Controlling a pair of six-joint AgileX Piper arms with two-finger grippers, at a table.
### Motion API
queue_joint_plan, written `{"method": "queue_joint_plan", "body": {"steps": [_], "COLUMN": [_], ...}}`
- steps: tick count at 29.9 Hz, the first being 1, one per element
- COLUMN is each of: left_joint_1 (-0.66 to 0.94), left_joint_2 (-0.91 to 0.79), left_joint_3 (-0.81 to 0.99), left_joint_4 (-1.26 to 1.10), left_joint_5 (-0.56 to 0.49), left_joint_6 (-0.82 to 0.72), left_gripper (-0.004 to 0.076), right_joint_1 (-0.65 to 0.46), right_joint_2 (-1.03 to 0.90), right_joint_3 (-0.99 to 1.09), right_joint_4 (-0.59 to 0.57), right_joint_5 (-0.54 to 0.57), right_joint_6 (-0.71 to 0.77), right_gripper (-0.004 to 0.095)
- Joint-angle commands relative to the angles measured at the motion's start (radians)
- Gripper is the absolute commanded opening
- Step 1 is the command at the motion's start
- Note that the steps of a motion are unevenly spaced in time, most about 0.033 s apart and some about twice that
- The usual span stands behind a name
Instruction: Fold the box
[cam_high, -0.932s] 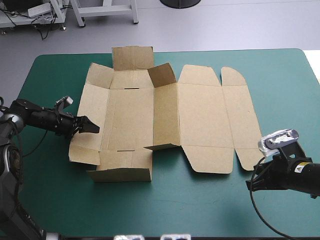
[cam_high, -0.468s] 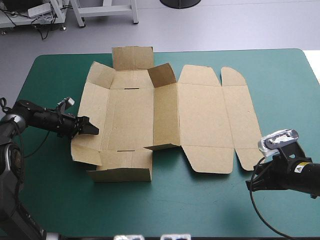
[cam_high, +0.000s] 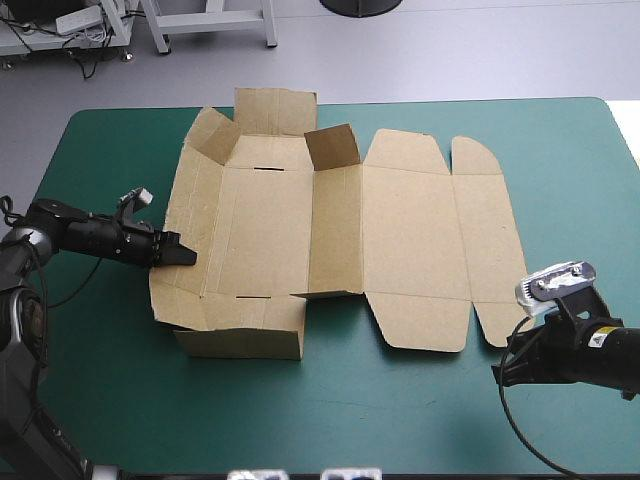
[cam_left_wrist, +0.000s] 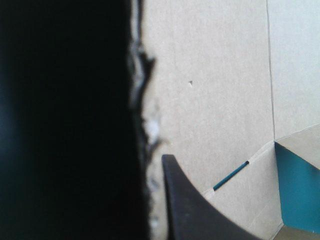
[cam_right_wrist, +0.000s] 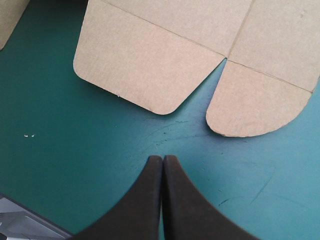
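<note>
The left pincer (cam_high: 178, 256) pinches the raised left wall of the box (cam_high: 400, 240). One black finger (cam_left_wrist: 192, 210) lies against the wall's inner face, with the board's ragged edge just beside it. The right pincer (cam_right_wrist: 162, 160) is pressed together, tips meeting, over bare teal-green cover (cam_right_wrist: 75, 165), near two rounded flaps (cam_right_wrist: 145, 70) at the box's near right corner. The brown box lies mid-desk, walls partly raised on its left half, its right half flat.
</note>
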Motion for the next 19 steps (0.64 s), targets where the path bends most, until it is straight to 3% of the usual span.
{"method": "queue_joint_plan", "body": {"steps": [1,11,19], "left_joint_1": [-0.034,-0.215,-0.395], "left_joint_2": [-0.086,-0.259,-0.296], "left_joint_3": [-0.054,-0.314,-0.67], "left_joint_4": [-0.032,0.12,0.324], "left_joint_5": [0.112,0.112,0.097], "left_joint_6": [0.044,0.258,0.259], "left_gripper": [-0.0007,-0.0007,-0.0007], "right_joint_1": [0.004,0.004,0.004], "right_joint_2": [-0.005,-0.005,-0.005], "right_joint_3": [-0.023,-0.023,-0.027], "right_joint_4": [0.023,0.032,0.084], "right_joint_5": [-0.037,-0.091,-0.184], "right_joint_6": [-0.005,-0.003,-0.03], "right_gripper": [-0.002,-0.002,-0.002]}}
